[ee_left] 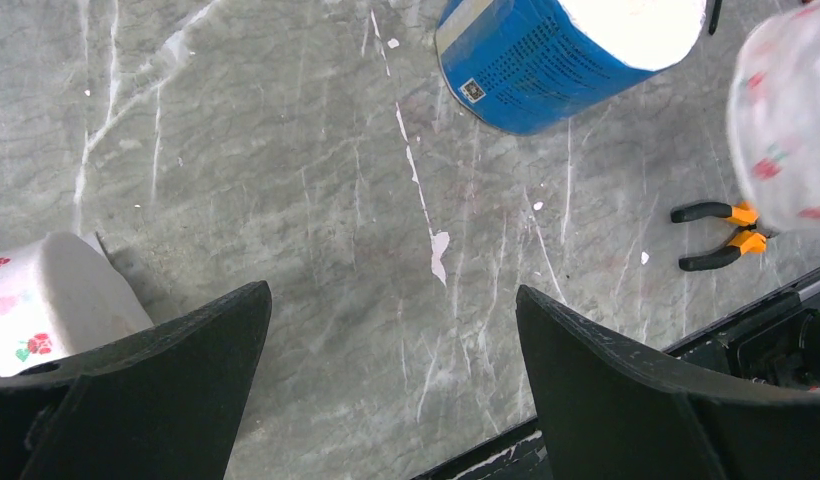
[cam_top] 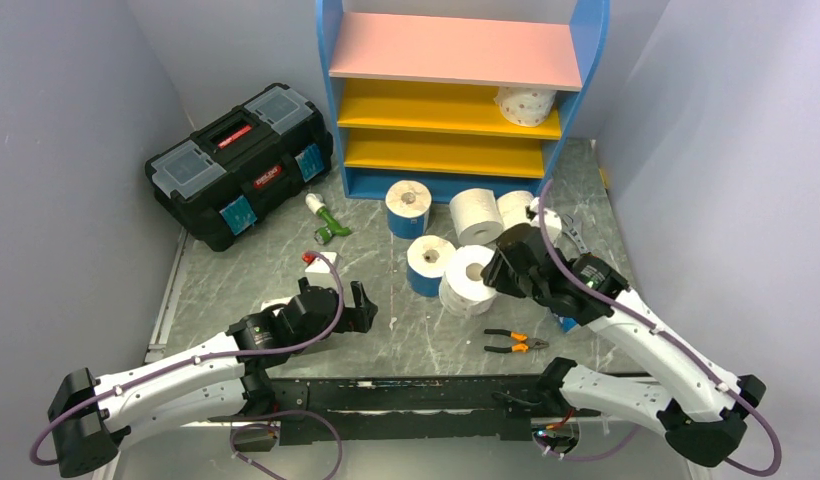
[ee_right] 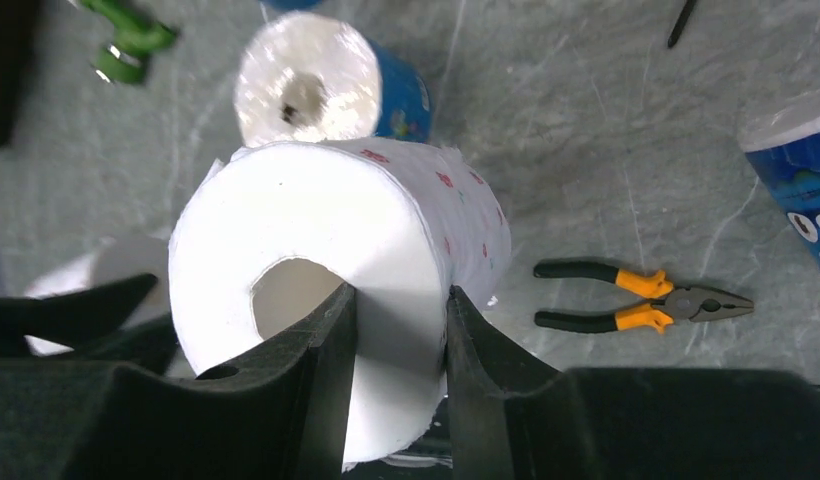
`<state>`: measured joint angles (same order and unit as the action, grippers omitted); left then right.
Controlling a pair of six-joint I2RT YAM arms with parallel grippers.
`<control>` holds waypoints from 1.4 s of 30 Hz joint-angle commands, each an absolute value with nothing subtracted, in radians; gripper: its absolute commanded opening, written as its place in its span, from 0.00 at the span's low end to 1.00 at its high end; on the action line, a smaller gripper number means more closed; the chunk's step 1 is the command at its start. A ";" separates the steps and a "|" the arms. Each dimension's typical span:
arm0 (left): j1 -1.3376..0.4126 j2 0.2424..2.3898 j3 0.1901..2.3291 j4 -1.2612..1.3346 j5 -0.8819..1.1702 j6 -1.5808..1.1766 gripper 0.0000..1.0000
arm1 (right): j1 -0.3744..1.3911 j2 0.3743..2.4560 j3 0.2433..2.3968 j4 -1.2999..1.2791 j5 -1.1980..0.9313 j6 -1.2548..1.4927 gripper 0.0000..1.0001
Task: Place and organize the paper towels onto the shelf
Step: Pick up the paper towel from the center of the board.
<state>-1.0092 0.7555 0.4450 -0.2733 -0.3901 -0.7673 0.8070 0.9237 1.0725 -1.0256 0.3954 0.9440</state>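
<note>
Closest to the lens, in the right wrist view, the right pincer [ee_right: 400, 300] is clamped on a white paper towel roll [ee_right: 386, 210] with small pink dots. One finger goes into the cardboard core and the other presses on the outer side, so the wall of the roll is squeezed between them. I think this grip is chosen because the whole roll is too wide for the jaws. From above, this roll sits at the near side of the group, about the middle of the counter [cam_top: 386, 345]. I cannot tell if it is lifted.

The shelf [cam_top: 456, 50] stands at the far edge with its open side toward the arms, so the boards can be reached from the front. One dotted roll [cam_top: 526, 103] lies on the upper yellow board, at the right end. The black toolbox [cam_top: 241, 165] is far left and seems no part of the work. The left pincer [cam_top: 348, 305] hangs with jaws wide apart over bare counter, left of the group, holding nothing; probably it waits.

The other rolls are in front of the shelf, the blue-wrapped ones on end and the plain white ones on their sides. One blue-wrapped roll [cam_top: 408, 208] is just before it, and a second blue-wrapped roll [cam_top: 424, 265] is nearer. Two plain white rolls [cam_top: 476, 215] are right of the first. The orange-handled pliers [cam_top: 516, 342] lie near, right of centre.
</note>
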 commanded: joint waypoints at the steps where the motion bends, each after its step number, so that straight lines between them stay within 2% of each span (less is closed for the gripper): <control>1: -1.008 0.758 0.461 -0.230 -0.387 -0.755 0.99 | 0.794 0.958 1.243 -1.096 0.497 1.100 0.04; 2: -1.008 0.759 0.465 -0.231 -0.387 -0.755 0.99 | 0.789 0.983 1.289 -1.136 0.528 1.151 0.00; 6: -1.008 0.767 0.489 -0.225 -0.384 -0.738 0.99 | 0.772 1.094 1.465 -1.315 0.655 1.369 0.00; 9: -1.006 0.777 0.521 -0.217 -0.386 -0.717 0.99 | 0.729 1.105 1.527 -1.261 0.686 1.385 0.00; 13: -1.006 0.807 0.580 -0.226 -0.392 -0.683 0.99 | 0.624 1.129 1.600 -1.144 0.642 1.368 0.00; 22: -1.002 0.832 0.627 -0.246 -0.366 -0.672 0.99 | 0.408 1.351 1.798 -1.069 0.418 1.345 0.00; 32: -1.002 0.761 0.565 -0.257 -0.364 -0.717 0.99 | 0.392 1.506 1.985 -1.065 0.409 1.331 0.00; 42: -1.002 0.782 0.580 -0.263 -0.359 -0.703 0.99 | 0.393 1.609 2.113 -1.110 0.438 1.321 0.00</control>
